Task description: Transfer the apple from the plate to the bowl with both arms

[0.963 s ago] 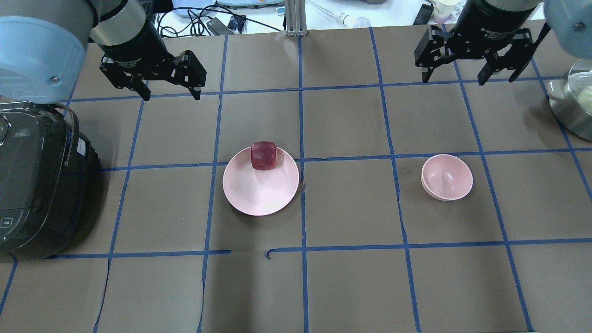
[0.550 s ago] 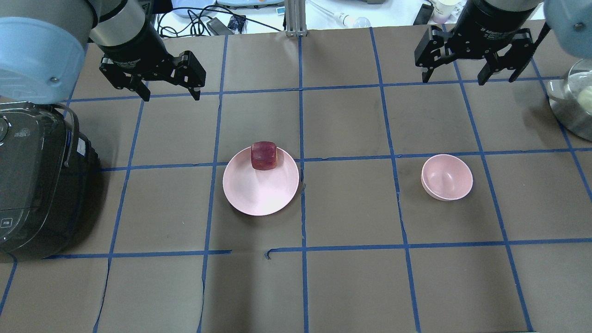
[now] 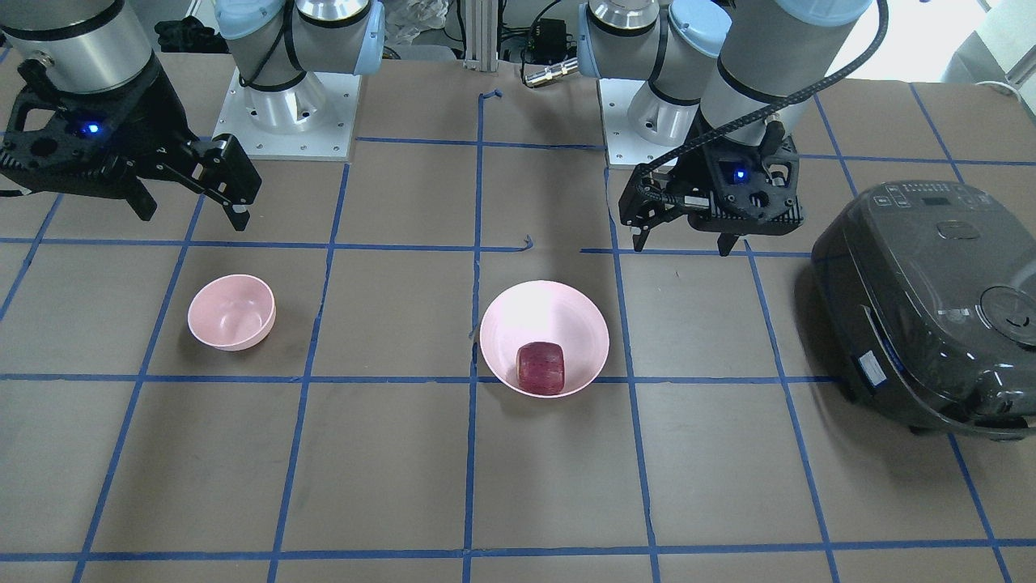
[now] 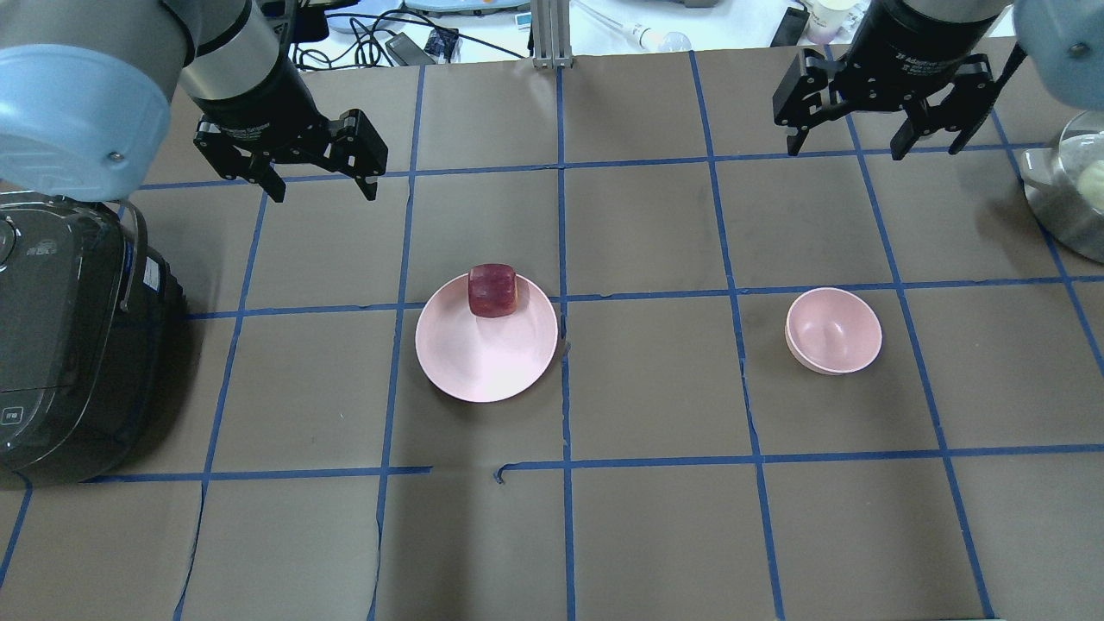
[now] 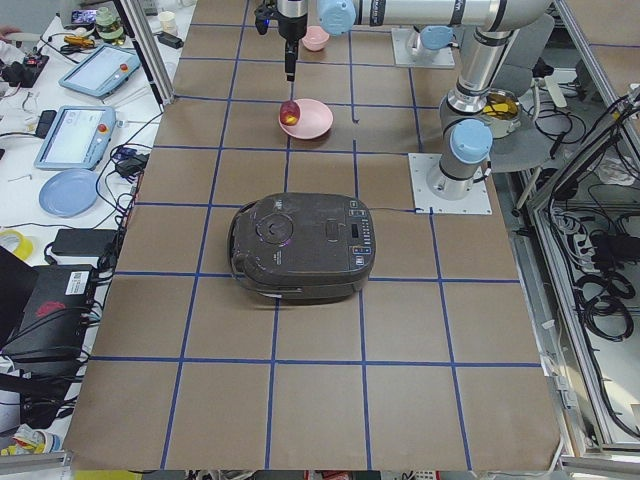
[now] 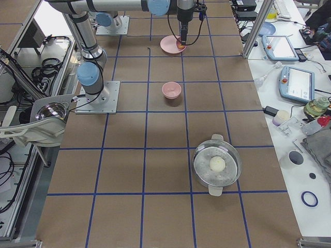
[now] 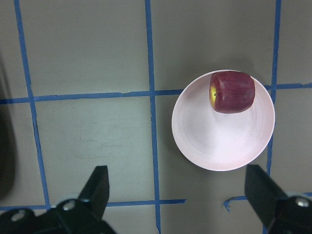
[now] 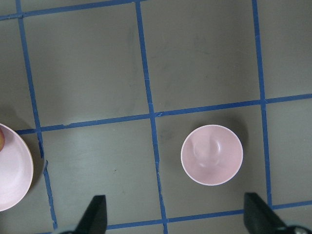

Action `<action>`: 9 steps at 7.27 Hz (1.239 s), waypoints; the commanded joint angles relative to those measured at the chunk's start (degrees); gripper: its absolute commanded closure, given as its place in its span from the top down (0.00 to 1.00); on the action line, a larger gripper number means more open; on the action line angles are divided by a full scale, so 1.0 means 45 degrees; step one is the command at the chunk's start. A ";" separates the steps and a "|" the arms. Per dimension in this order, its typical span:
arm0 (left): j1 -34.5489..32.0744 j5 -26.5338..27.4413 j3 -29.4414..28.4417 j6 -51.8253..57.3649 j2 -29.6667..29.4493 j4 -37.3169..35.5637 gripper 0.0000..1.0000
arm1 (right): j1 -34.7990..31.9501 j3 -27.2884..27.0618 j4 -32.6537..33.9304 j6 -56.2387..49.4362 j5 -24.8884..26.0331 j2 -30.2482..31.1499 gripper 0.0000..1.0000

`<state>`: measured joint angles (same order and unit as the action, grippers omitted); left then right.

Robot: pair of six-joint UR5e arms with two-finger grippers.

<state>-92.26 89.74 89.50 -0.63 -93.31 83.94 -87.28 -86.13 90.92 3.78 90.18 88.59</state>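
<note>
The dark red apple point(image 4: 492, 291) sits at the far edge of the wide pink plate point(image 4: 483, 354) in the middle of the table; both show in the left wrist view, the apple point(image 7: 232, 91) on the plate point(image 7: 219, 146). The small deep pink bowl point(image 4: 833, 330) stands empty to the right, also in the right wrist view point(image 8: 212, 154). My left gripper point(image 4: 321, 181) is open and empty, high over the table, far-left of the plate. My right gripper point(image 4: 871, 142) is open and empty, high over the table beyond the bowl.
A black rice cooker point(image 4: 60, 345) stands at the table's left edge. A steel pot point(image 4: 1069, 198) with a glass lid stands at the right edge. Cables and devices lie beyond the far edge. Blue tape lines grid the brown table.
My left gripper has moved a little toward the plate and downward in the view. The right gripper, apple, plate and bowl have not moved.
</note>
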 commanded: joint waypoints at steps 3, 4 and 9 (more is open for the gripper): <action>-0.0005 0.0020 0.0013 0.0003 -0.0044 -0.0021 1.00 | 0.0000 0.0019 0.0049 -0.0019 -0.0020 0.0000 1.00; -0.0082 -0.0097 0.0032 -0.0016 0.0090 -0.0021 1.00 | 0.0000 0.0019 0.0069 -0.0097 -0.0020 0.0000 1.00; -0.0161 0.0000 -0.0065 0.0003 -0.0045 -0.0157 1.00 | 0.0000 0.0097 0.0050 -0.0156 0.0000 0.0000 1.00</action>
<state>-92.97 89.70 89.41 -0.65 -93.44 83.40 -87.28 -85.81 91.17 3.08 90.11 88.52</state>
